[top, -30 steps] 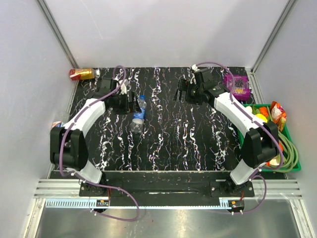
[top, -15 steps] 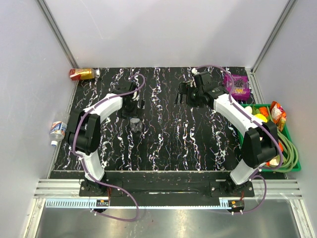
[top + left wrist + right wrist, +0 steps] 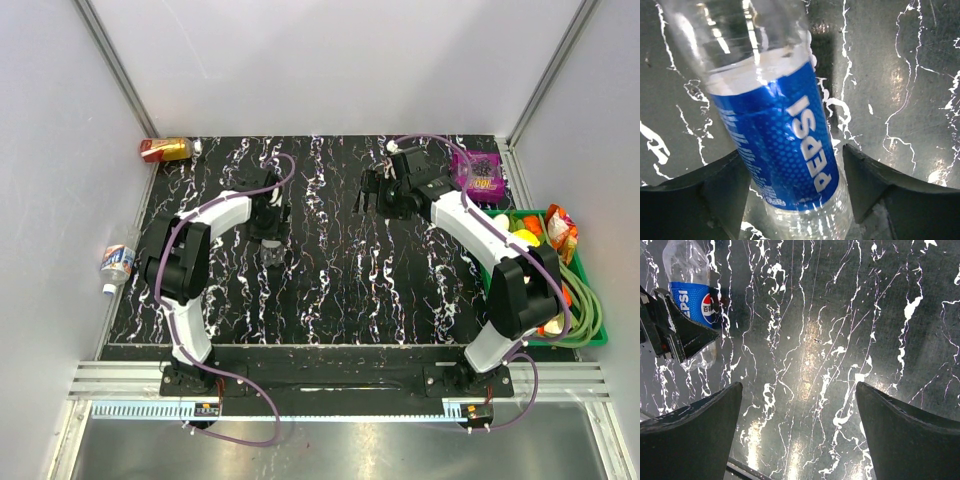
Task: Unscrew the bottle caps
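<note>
Change: the left arm's elbow has swung in, and the left hand (image 3: 792, 160), which stood wide beside the Pepsi bottle (image 3: 785, 145), now sits over it with narrower jaws.
Right arm: barely moved.
Left hand: one finger on each side of the blue label. I cannot tell whether they press it.
Right hand (image 3: 797, 390): spread wide over bare desk (image 3: 340, 280), well apart from the bottle.
Pepsi bottle: lying on the desk's left half, only its clear end showing from above.
Blue cap: hidden.
Second bottle (image 3: 118, 262): off the desk's left edge, white cap (image 3: 108, 290) towards the near side.
Green crate (image 3: 600, 338): right of the desk, holding a green hose (image 3: 585, 300) and bright packets.
Can (image 3: 165, 149): far left corner.
</note>
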{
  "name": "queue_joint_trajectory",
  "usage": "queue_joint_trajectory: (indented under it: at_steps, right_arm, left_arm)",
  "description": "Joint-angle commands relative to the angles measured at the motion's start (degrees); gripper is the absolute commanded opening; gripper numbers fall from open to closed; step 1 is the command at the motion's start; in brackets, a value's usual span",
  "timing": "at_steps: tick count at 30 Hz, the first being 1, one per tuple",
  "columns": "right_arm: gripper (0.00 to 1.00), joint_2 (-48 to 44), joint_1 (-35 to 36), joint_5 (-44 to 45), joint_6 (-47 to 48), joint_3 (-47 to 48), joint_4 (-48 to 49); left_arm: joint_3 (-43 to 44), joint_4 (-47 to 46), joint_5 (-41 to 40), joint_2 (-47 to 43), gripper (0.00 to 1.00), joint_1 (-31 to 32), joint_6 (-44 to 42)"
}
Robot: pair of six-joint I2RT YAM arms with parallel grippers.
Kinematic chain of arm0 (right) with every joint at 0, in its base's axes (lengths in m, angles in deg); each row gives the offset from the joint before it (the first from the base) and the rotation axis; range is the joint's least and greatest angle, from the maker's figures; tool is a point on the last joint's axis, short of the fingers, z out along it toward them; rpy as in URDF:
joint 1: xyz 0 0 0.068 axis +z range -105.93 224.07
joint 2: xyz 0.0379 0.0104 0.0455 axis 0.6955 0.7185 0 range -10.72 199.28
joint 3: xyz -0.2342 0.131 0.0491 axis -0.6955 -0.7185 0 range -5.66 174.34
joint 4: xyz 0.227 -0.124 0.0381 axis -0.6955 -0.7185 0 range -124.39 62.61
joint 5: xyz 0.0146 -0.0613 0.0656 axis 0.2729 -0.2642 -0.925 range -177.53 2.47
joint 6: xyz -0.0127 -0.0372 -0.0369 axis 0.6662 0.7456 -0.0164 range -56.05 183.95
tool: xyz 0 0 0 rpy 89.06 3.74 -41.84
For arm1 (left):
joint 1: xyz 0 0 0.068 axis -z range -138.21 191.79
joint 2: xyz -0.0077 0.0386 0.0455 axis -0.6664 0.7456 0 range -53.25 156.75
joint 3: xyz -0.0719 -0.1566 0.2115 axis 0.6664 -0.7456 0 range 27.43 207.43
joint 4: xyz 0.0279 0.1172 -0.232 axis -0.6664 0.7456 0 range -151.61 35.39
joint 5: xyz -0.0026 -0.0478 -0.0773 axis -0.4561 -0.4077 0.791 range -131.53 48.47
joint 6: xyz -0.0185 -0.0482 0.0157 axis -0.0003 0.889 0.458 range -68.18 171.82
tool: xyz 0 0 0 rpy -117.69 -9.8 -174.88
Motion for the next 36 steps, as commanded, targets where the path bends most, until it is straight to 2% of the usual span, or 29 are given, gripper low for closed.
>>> queue_joint_trajectory:
  at_steps: [1, 4, 9, 18, 23, 29, 36]
  right_arm:
    - [1.00, -3.2, 0.1, 0.5, 0.7, -0.6, 1.2]
    - [1.00, -3.7, 0.1, 0.2, 0.4, -1.2, 1.4]
    - [1.00, -4.9, 0.1, -0.7, 0.0, -1.1, 1.5]
    - [1.00, -8.0, 0.1, -5.0, -0.7, 0.7, 1.9]
    - [1.00, -11.5, 0.1, -11.3, -2.0, 2.2, 3.4]
    - [1.00, -16.4, 0.4, -23.7, -8.7, 2.2, 14.4]
    - [1.00, -18.8, 1.4, -31.5, -18.3, 1.9, 31.6]
  left_arm:
    - [-0.9, -3.6, 3.2, 1.1, 0.69, -0.1, 0.6]
    - [-1.4, -4.0, 3.9, 0.7, 0.56, -0.1, 0.0]
    - [-2.7, -4.2, 9.2, -3.6, 0.49, -0.1, -3.6]
    - [-2.8, -1.9, 17.9, -19.8, 0.50, 0.0, -7.6]
    - [-3.8, -1.5, 27.2, -31.1, 0.51, 0.1, -10.4]
    - [-7.3, -4.0, 37.6, -42.3, 0.52, 1.1, -8.8]
    - [-12.2, -13.9, 45.0, -48.4, 0.51, 4.1, -2.3]
